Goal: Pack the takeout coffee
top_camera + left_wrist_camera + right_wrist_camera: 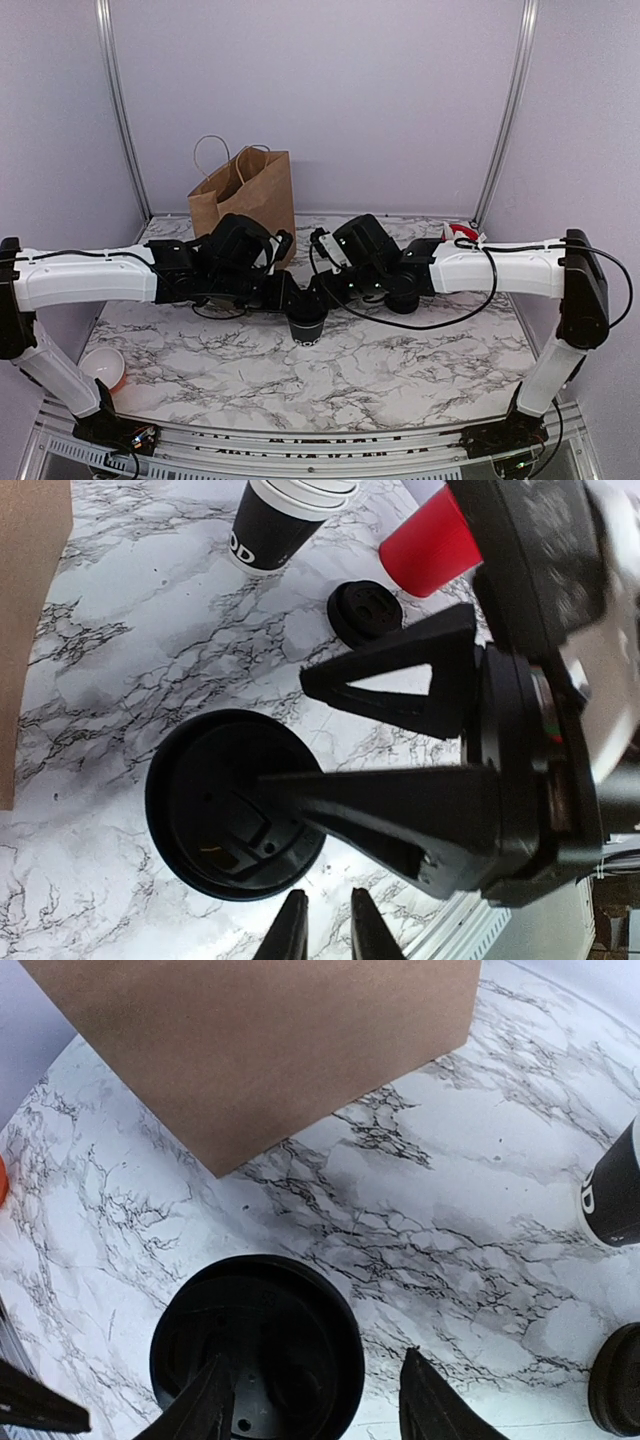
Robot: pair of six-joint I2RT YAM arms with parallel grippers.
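Note:
The takeout coffee (pixel 306 328), a black cup with white print and a black lid, stands upright mid-table between both arms. From above its lid (pixel 225 805) shows at the lower left of the left wrist view. My left gripper (pixel 328 935) hovers just beside the cup, its jaws only a narrow gap apart with nothing between them. My right gripper (pixel 315 1405) is open above the cup (pixel 255 1345). One of its fingers (pixel 200 1405) lies over the lid and the other (pixel 432 1405) is off the rim over bare marble. Both grippers (pixel 290 298) (pixel 322 293) crowd over the cup in the top view.
A brown paper bag (pixel 245 190) stands open behind the cup, close to it (pixel 260 1050). A stack of lidless black cups (pixel 285 520), a loose black lid (pixel 365 610) and a red cup (pixel 430 545) sit at the back right. A small bowl (pixel 103 367) is near left.

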